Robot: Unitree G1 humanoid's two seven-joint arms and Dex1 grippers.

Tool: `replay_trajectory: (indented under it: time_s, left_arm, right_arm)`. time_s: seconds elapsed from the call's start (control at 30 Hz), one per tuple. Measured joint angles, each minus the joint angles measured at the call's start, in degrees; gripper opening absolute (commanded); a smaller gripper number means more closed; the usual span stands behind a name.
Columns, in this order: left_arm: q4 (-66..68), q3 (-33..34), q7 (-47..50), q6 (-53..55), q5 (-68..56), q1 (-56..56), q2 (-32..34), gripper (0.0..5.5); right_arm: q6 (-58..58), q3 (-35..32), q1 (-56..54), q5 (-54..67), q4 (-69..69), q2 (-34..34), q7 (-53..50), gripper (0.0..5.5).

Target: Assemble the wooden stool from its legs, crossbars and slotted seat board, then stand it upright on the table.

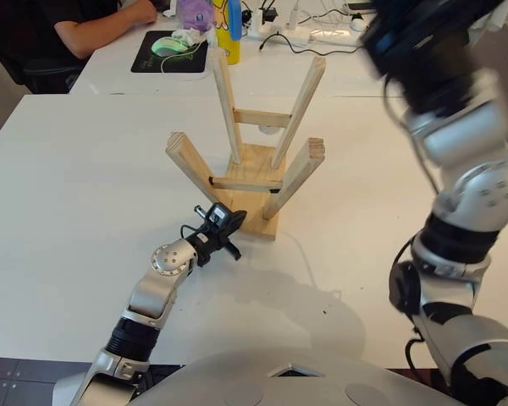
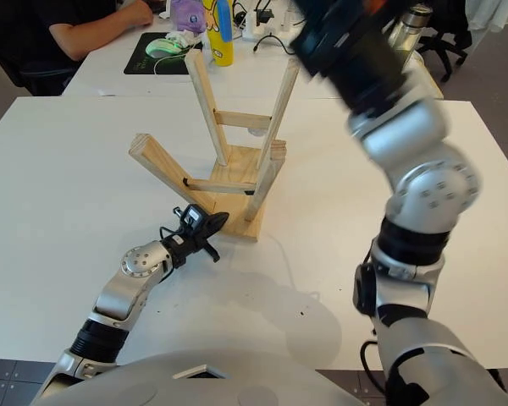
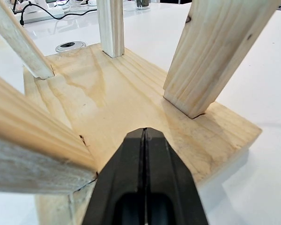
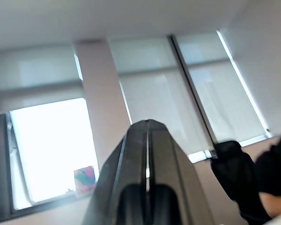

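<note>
Upside-down stool (image 1: 247,181) flat on desk (image 1: 85,186), legs (image 1: 298,106) up; left fingers (image 3: 145,136) clenched, empty, just beside seat (image 3: 131,98) edge at stool's 7 o'clock; right fingers (image 4: 147,125) clenched, empty, aimed up at windows (image 4: 51,145).

White table (image 1: 68,186), upturned wooden stool (image 1: 256,162) seat-down on it

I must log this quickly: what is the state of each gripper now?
Left gripper: closed, holding nothing, by the seat.
Right gripper: closed, holding nothing, raised.
</note>
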Motion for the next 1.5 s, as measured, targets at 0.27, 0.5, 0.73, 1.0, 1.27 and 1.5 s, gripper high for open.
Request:
replay_trajectory:
  time_s: [0.27, 0.5, 0.73, 1.0, 1.27, 1.5]
  left_arm:
    - [-0.7, 0.1, -0.5, 0.3, -0.5, -0.5, 0.1, 0.00]
    - [-0.4, -0.7, -1.3, 3.8, -0.6, -1.2, 0.3, 0.00]
    - [-1.0, -0.8, -1.5, 3.7, -1.0, -1.4, 0.2, 0.00]
    - [-14.1, 6.0, -15.3, -11.9, -8.8, 11.1, 10.2, 0.00]
    - [-2.9, 13.9, -14.6, -10.2, -5.5, 9.6, 17.0, 0.00]
    - [-0.7, 8.6, -10.0, -3.0, 0.4, 4.8, 14.2, 0.00]
  right_arm:
    - [5.9, 17.4, 20.2, -9.2, -3.1, -3.7, -4.5, 0.01]
    - [0.9, 16.0, 18.2, -24.2, 1.4, -5.5, -1.8, 0.01]
    - [-5.1, 3.5, 15.6, -26.5, 6.8, -4.1, -1.3, 0.01]
    - [-3.2, 10.1, 38.7, -49.5, 10.4, -7.8, -2.8, 0.01]
    - [0.4, 18.9, 48.4, -55.7, 2.8, -3.3, -1.3, 0.01]
    - [8.5, 25.3, 49.6, -60.2, 1.6, -4.5, 1.7, 0.01]
